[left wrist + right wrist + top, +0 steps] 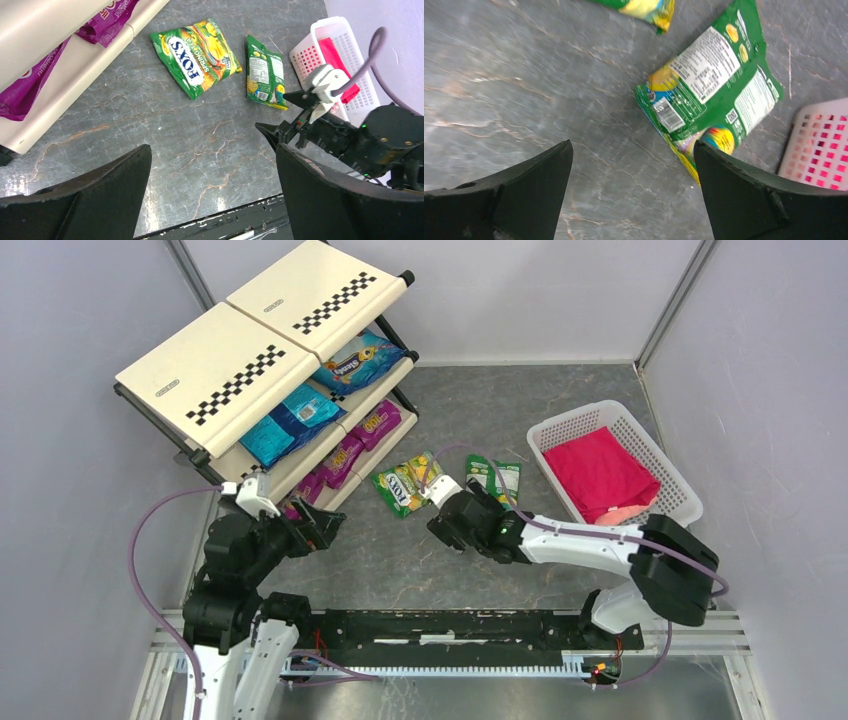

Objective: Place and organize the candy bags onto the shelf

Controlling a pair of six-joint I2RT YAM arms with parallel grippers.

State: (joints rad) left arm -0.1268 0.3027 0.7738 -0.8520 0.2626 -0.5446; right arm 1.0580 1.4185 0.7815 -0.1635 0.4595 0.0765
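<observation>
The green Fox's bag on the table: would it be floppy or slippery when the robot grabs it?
Probably floppy: the green bag lies flat with crinkled film, so it would likely sag from a pinch. Its glossy surface suggests it may slide on the smooth table when pushed. It looks thin, so likely light.

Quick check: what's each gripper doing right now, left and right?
Left gripper: open, holding nothing.
Right gripper: open, holding nothing.

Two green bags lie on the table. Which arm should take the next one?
Right. The right pincer is open, hovering just short of the label-side-up green bag; the left pincer, also open, sits back by the shelf.
</observation>
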